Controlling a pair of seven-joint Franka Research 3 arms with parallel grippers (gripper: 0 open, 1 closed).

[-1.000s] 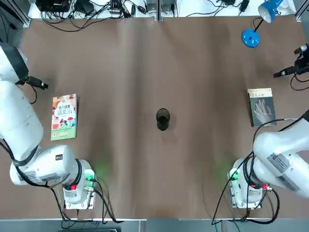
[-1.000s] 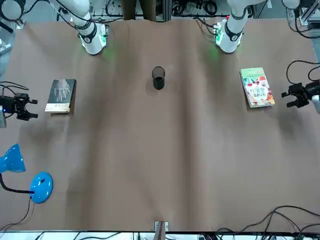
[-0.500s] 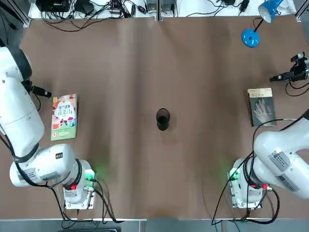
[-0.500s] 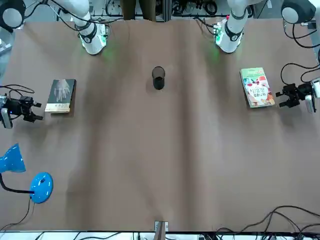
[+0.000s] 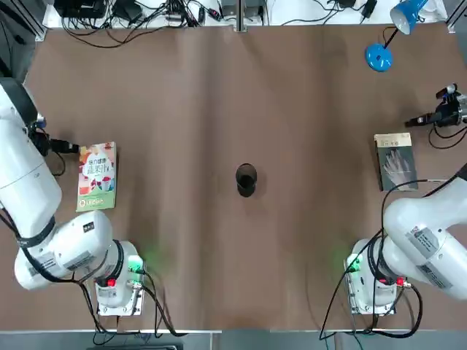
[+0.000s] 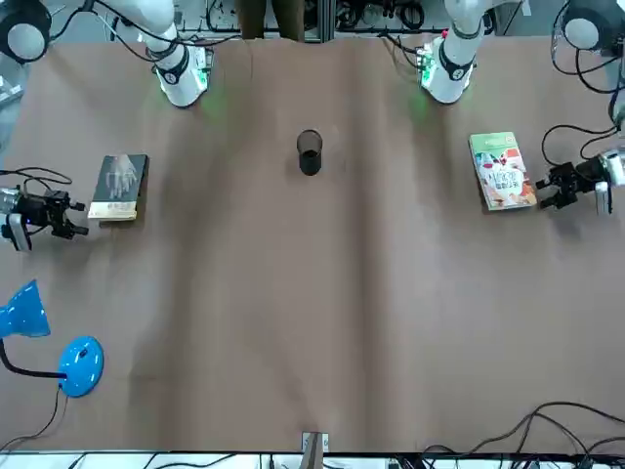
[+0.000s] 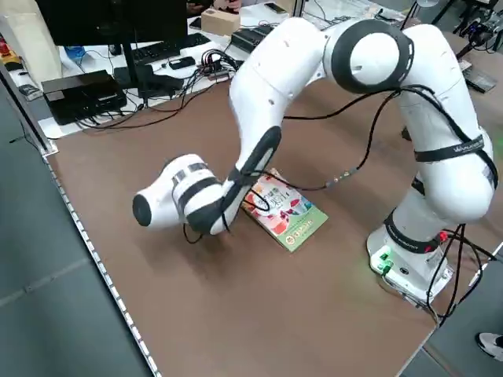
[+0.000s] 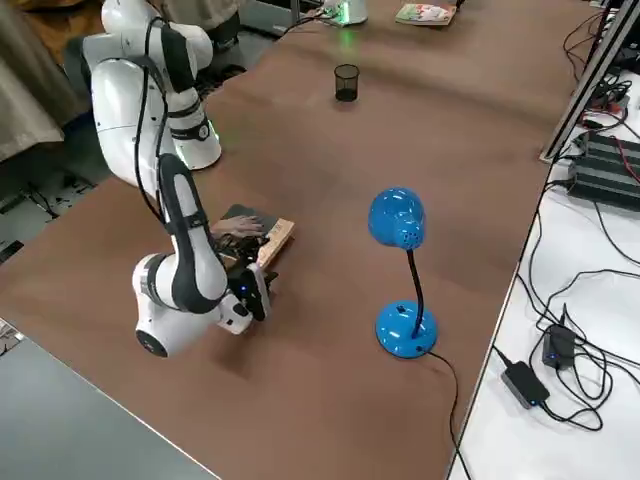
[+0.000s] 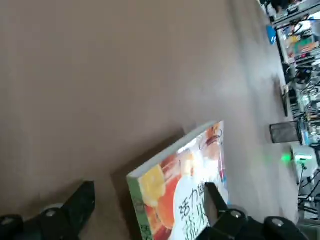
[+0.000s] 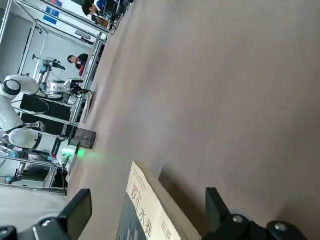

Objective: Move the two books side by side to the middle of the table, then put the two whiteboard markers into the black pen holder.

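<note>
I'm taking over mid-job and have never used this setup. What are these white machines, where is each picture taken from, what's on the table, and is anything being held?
Two white robot arms stand at one edge of a brown table. One picture looks straight down, one faces the robot from across the table, two look in from the sides, and two come from cameras on the wrists.

On the table lie a colourful book, a dark grey book, a black pen holder in the middle, and a blue desk lamp in a far corner. No markers show.

Nothing is held. The left gripper sits open at the colourful book's far outer corner; the right gripper is open just beyond the dark book's far end.
</note>
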